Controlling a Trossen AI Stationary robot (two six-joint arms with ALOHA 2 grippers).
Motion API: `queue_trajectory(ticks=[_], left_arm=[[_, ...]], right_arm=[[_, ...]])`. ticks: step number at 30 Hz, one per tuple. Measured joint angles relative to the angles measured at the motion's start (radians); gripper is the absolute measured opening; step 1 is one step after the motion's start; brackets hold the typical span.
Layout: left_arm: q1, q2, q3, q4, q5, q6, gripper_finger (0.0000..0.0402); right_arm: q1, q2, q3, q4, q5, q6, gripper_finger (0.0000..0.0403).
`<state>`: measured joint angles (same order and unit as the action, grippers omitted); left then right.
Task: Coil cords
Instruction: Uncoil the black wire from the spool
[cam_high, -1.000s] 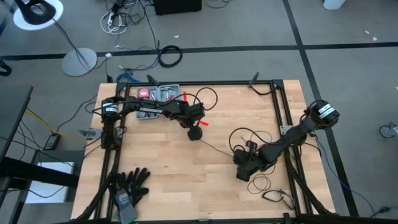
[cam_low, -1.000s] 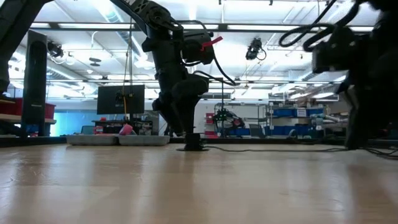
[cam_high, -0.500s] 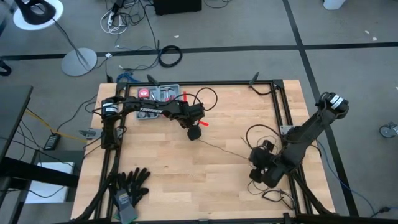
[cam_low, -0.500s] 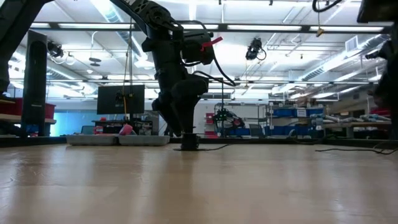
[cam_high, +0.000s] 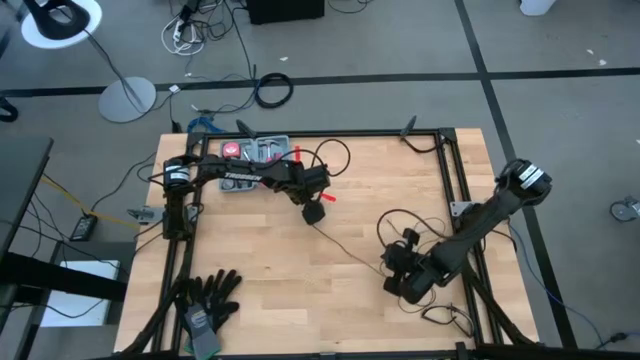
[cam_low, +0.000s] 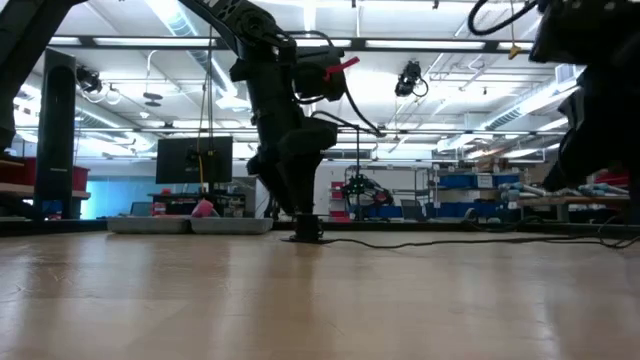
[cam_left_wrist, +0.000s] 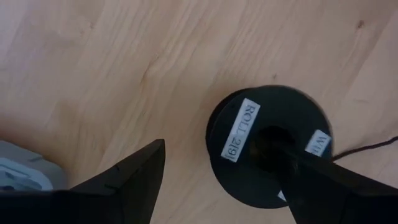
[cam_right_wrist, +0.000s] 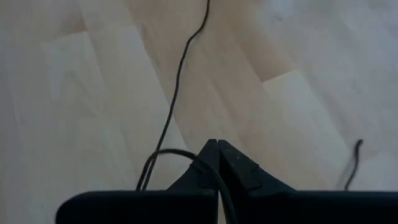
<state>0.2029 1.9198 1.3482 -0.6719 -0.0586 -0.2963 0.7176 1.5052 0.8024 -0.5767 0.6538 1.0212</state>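
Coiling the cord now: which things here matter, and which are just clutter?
In play:
thin black cord
black spool
left gripper, open around the spool
right gripper, shut on the cord

Lying about:
gloves
parts tray

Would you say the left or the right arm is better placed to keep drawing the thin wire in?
Probably the right: the right gripper is shut on the wire; the left gripper stands at the spool.

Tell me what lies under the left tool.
Under the left tool a round black disc with white labels sits on the wooden table, a thin black wire leading off it. One finger covers part of the disc.
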Motion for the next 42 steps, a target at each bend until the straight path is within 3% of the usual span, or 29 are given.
queue_trajectory(ticks=[7,26,42], left_arm=[[-0.002,-0.001,0.045,-0.002,0.0,0.02,0.0294],[-0.007,0.002,0.039,-0.008,-0.034,0.01,0.0294],[-0.009,0.002,-0.041,0.06,-0.05,-0.006,0.0294]], right_arm=[[-0.033,0.061,0.0,0.065,-0.028,-0.03,0.0],[-0.034,0.061,0.0,0.079,-0.028,-0.048,0.0],[-0.051,0.061,0.0,0.083,-0.014,-0.047,0.0003]])
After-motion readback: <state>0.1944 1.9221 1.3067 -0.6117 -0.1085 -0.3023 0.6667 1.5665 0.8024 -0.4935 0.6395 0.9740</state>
